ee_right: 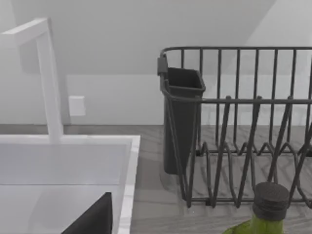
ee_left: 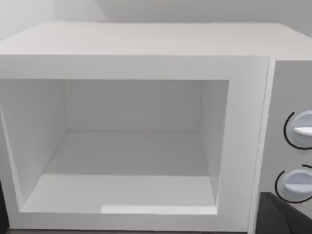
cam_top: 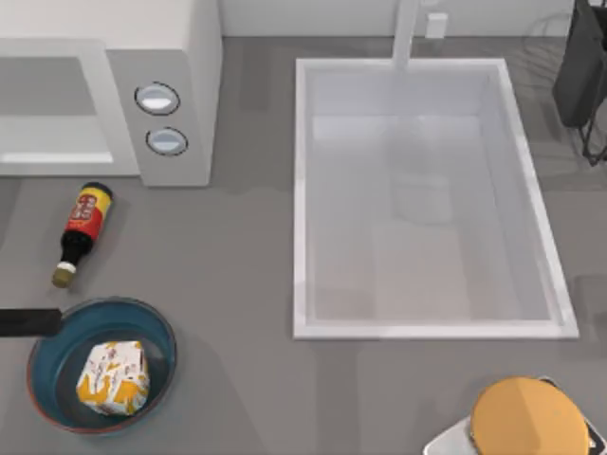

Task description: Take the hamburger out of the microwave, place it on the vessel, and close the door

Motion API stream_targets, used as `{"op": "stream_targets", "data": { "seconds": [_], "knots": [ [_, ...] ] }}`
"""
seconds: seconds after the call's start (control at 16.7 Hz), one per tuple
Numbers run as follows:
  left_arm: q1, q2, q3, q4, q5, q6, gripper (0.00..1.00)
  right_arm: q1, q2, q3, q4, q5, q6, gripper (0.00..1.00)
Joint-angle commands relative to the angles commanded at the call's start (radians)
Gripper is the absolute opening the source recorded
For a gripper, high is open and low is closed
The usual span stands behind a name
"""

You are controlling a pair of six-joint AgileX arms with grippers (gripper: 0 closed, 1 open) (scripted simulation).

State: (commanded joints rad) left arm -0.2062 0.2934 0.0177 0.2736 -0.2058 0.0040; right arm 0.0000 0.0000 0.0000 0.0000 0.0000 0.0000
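Top view: the hamburger [cam_top: 113,377] lies inside the vessel [cam_top: 163,334], on the table's [cam_top: 237,284] near left. A dark length of the left arm [cam_top: 28,322] reaches in from the left edge and meets the vessel's rim, so the hamburger sits just beside that arm. A sauce bottle [cam_top: 81,232] lies on its side between the vessel and the microwave [cam_top: 180,57]. The sink [cam_top: 302,190] is well apart to the right, and an orange disc [cam_top: 526,417] is at the near right.

Left wrist view: the left gripper [ee_left: 287,217] shows as a dark edge facing the microwave, whose cavity [ee_left: 131,146] stands open and bare beside two knobs [ee_left: 300,129]. Whether this gripper is clenched or released cannot be told.

Right wrist view: the right gripper [ee_right: 92,219], state likewise not to be told, hangs over the sink's rim. A dish rack [ee_right: 243,122] with a dark cup [ee_right: 183,117] stands ahead of it, and a green bottle [ee_right: 265,209] is near.
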Motion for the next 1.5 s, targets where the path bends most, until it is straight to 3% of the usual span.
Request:
{"op": "stream_targets", "data": {
  "seconds": [0.54, 0.84, 1.2, 1.5],
  "knots": [
    [0.259, 0.253, 0.009, 0.242, 0.260, 0.004, 0.00, 0.000, 0.000, 0.000, 0.000, 0.000, 0.000, 1.00],
    [0.254, 0.250, 0.009, 0.239, 0.256, 0.005, 0.00, 0.000, 0.000, 0.000, 0.000, 0.000, 0.000, 1.00],
    [0.128, 0.175, 0.091, 0.077, 0.129, 0.004, 0.00, 0.000, 0.000, 0.000, 0.000, 0.000, 0.000, 1.00],
    [0.117, 0.169, 0.098, 0.064, 0.117, 0.003, 0.00, 0.000, 0.000, 0.000, 0.000, 0.000, 0.000, 1.00]
  ]
}}
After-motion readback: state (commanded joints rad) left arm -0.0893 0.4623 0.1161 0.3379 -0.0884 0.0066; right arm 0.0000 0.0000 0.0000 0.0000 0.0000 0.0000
